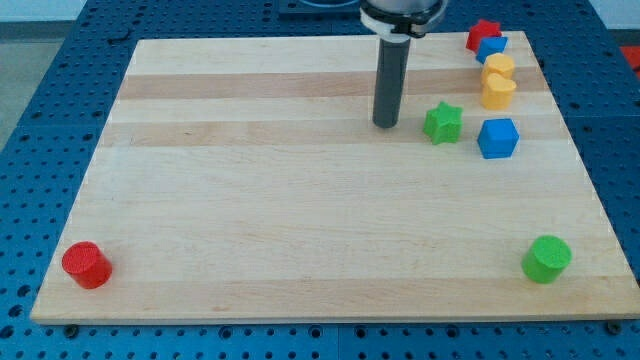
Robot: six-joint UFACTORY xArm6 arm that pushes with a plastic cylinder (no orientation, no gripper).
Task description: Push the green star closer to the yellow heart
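Note:
The green star (442, 122) lies on the wooden board at the upper right. The yellow heart (497, 92) lies up and to the right of it, a short gap away. My tip (386, 124) rests on the board just left of the green star, a small gap between them. The rod rises from the tip toward the view's top.
A second yellow block (498, 68) sits just above the heart. A blue block (491, 47) and a red block (483, 34) are at the top right corner. A blue cube (498, 138) lies right of the star. A green cylinder (546, 259) is bottom right, a red cylinder (87, 265) bottom left.

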